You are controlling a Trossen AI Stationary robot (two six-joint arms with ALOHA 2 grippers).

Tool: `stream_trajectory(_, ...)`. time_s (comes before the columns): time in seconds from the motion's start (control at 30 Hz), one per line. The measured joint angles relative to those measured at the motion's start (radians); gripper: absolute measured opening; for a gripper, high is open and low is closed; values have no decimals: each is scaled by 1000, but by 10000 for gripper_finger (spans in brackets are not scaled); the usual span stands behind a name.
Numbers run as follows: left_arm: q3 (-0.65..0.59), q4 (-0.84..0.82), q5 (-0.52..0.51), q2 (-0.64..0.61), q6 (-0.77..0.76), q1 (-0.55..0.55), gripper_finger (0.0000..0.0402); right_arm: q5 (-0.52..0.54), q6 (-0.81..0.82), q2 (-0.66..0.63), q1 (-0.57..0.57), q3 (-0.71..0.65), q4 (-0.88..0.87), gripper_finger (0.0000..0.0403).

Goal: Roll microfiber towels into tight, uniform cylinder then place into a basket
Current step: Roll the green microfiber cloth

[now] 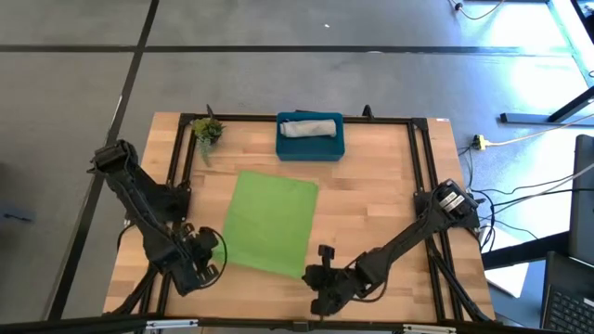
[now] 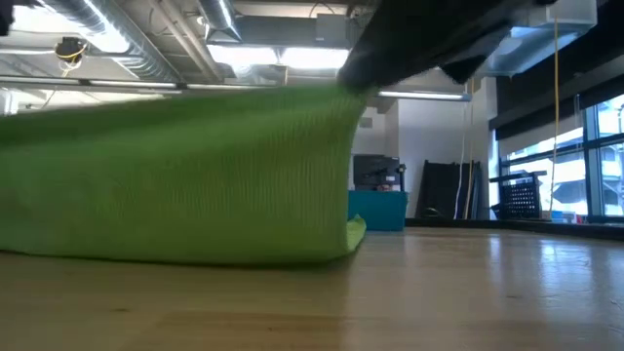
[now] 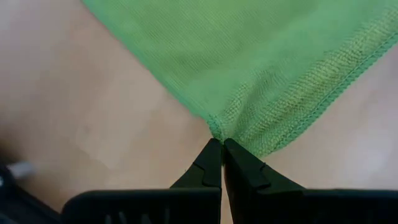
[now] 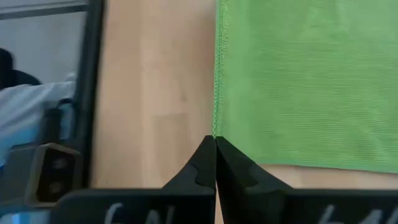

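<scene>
- While the green towel [image 1: 270, 224] lies spread flat on the middle of the worktop [image 1: 390, 204], I hold it at its two near corners, toward the front edge.
- The left gripper [image 1: 215, 249] is pressed together on the towel's near-left corner; its wrist view shows the stitched hem bunched right at the fingertips [image 3: 219, 144].
- The right gripper [image 1: 320, 269] is likewise closed, pinching the near-right corner, with the hem running straight away from the tips in its wrist view.
- In the low view the near edge of the cloth appears lifted off the wood, so I judge the first fold of the roll is about to start.
- The grey towel [image 1: 309, 126] already sits rolled inside the basket [image 1: 310, 148], at the middle of the far edge; a small plant sprig [image 1: 206, 130] stands near the far-left corner.
- To do this step well, I advise moving both corners together at equal height and pace, so the leading edge stays parallel to the far hem.
- Keep the first turn small and tucked; a loose core would likely yield a slack, uneven cylinder.
- The towel lies slightly skewed to the worktop edges, so I would roll along the cloth's own axis, not the table's.
</scene>
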Motion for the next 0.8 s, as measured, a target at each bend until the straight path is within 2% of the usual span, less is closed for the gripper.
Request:
stream_trajectory(0.2,0,-107,-85,0,27,67,0,35,0,0,-73,0,-63,0)
stream_trajectory(0.37,0,-196,-159,0,60,154,0,67,32,0,-147,0,-203,0)
stream_trajectory(0.57,0,-197,-234,0,193,274,0,87,104,0,-215,0,-376,0)
stream_trajectory(0.8,0,-196,-297,0,336,422,0,145,59,0,-273,0,-409,0)
